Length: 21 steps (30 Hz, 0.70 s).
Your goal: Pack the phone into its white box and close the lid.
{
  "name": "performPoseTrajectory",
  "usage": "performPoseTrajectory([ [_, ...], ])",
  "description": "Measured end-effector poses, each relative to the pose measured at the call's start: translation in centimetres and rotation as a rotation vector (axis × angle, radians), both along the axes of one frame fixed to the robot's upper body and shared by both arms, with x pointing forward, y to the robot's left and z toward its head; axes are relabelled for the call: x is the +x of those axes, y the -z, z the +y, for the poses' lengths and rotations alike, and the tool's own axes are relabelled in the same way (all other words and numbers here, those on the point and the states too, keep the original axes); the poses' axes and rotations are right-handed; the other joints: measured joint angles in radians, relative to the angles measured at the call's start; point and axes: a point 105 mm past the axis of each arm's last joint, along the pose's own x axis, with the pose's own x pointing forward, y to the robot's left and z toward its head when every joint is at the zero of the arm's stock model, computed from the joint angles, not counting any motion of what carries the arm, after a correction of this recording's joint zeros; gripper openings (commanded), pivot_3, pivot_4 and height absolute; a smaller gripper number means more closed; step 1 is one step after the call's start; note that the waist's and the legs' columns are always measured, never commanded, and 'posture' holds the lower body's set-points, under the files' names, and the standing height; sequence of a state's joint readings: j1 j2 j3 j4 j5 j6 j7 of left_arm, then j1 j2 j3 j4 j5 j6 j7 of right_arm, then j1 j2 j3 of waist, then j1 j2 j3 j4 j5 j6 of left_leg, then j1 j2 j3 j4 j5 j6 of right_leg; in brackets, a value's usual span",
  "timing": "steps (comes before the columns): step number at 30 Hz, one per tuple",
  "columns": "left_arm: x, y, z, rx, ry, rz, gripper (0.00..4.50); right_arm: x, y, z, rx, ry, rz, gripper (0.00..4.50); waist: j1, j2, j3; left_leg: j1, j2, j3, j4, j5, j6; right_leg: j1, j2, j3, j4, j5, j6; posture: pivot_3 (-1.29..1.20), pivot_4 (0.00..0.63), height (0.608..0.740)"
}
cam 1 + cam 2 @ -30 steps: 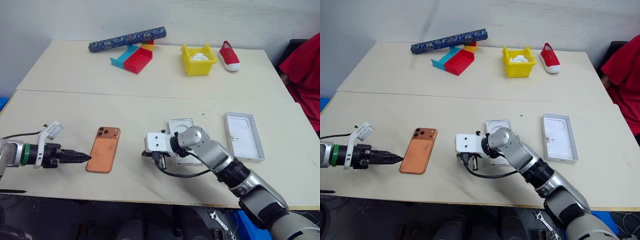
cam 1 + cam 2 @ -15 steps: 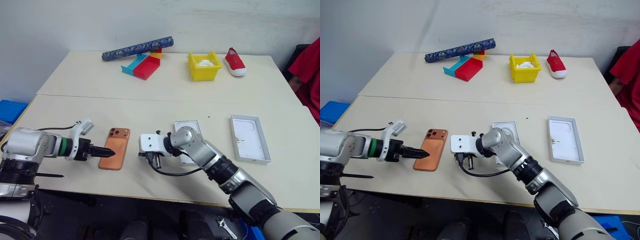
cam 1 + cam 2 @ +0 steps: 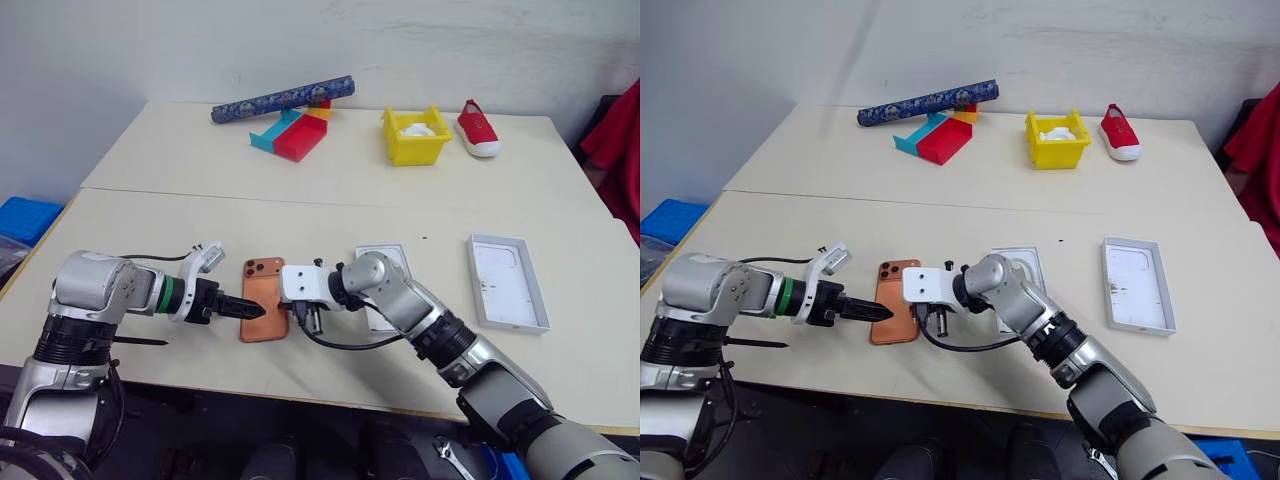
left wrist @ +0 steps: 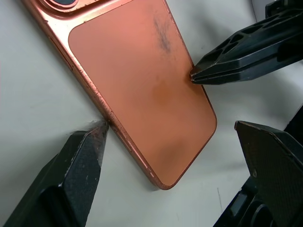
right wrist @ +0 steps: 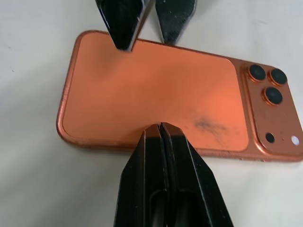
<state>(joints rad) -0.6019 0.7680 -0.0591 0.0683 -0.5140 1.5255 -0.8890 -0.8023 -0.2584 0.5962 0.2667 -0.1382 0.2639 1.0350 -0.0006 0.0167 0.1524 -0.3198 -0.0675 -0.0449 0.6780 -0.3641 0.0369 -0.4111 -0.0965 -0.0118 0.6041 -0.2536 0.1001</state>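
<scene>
Head view: phone [image 3: 264,299] flat on bench [image 3: 150,240], cams facing up, between both hands. L hand [image 3: 252,310] at its left edge, R hand [image 3: 293,318] at its right.
L wrist: L hand open, straddling phone's end.
R wrist: R hand closed, tips touching phone's long edge.

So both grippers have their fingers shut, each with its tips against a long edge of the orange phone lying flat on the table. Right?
Not quite. Only the right gripper is shut, its tips at one long edge of the phone. The left gripper is open: the left wrist view shows its fingers spread apart near the opposite edge. The phone does lie flat on the table.
</scene>
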Motion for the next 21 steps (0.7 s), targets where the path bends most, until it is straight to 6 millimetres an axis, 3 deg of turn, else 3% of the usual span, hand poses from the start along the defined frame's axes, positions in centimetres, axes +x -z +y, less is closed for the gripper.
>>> performPoseTrajectory([
  [7,-0.2,-0.2,1.2,-0.004,-0.026,0.024,4.5,0.7,0.2,-2.1,-0.057,0.029,-0.004,0.01,-0.011,-0.003,-0.001,0.0,0.001,0.0,-0.01,0.004,-0.007,0.0,-0.001,0.001,-0.003,-0.003,0.004,0.0,0.15,0.74],
  [13,-0.4,0.0,1.4,0.021,-0.032,0.033,4.5,0.3,0.4,-1.2,-0.045,0.009,0.006,0.01,-0.02,-0.003,-0.001,0.0,0.007,-0.002,-0.015,0.007,-0.015,0.0,0.002,-0.001,-0.004,-0.006,0.002,0.0,0.15,0.74],
  [18,-0.3,0.3,-0.2,0.017,-0.01,0.02,4.5,-0.4,1.0,0.4,-0.017,-0.006,0.039,0.01,-0.015,0.0,-0.004,0.002,0.005,-0.004,-0.015,0.008,-0.013,0.002,0.0,0.0,-0.004,-0.006,0.002,0.0,0.15,0.74],
  [21,-0.1,0.4,-0.7,-0.013,-0.027,0.019,4.5,-0.1,1.1,0.0,-0.02,0.014,0.052,0.01,-0.002,0.001,-0.008,0.003,0.003,-0.005,-0.015,0.008,-0.012,0.003,-0.001,0.001,-0.004,-0.006,0.002,0.0,0.15,0.74],
])
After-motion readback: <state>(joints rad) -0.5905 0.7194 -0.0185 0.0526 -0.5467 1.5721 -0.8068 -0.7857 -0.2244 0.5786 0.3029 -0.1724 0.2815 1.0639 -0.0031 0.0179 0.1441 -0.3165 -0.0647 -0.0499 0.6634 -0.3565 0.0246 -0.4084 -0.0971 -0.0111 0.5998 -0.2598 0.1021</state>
